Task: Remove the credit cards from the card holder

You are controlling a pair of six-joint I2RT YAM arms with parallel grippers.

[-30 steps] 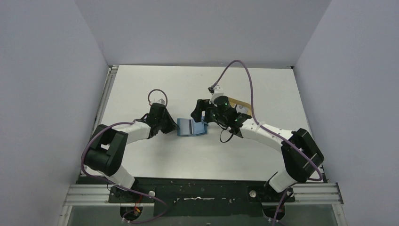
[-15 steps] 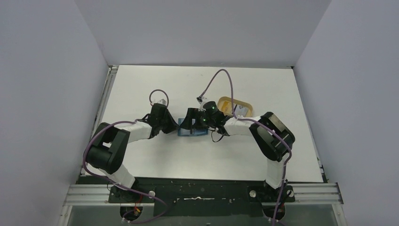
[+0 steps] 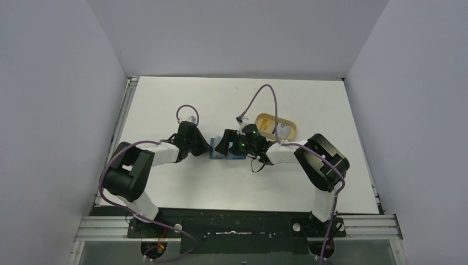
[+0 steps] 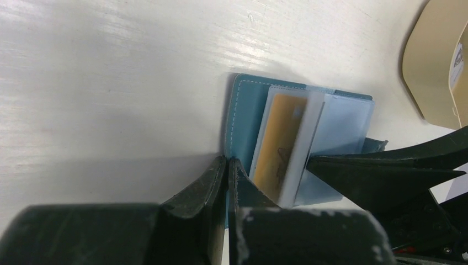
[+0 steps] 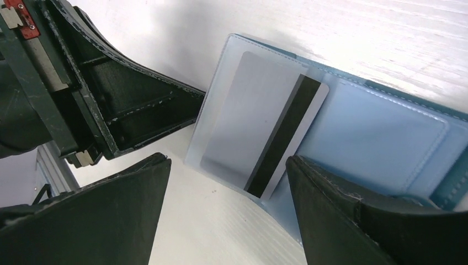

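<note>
Card holder [image 4: 243,110]: teal, lying open flat at mid-table [image 4: 110,83]. Contents: one white card [image 5: 259,127] with a black stripe, sitting in a clear sleeve, and one orange card [image 4: 278,138] in the next. Left gripper [image 4: 227,161]: fingers closed together, tips against the holder's teal edge; an actual pinch cannot be told. Right gripper [image 5: 227,160]: fingers wide apart, straddling the white card, holding nothing. Tan tray [image 4: 436,72]: near, just beyond.

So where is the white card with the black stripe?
In the right wrist view, the white card lies in the open card holder, between the fingers of the open right claw.
</note>
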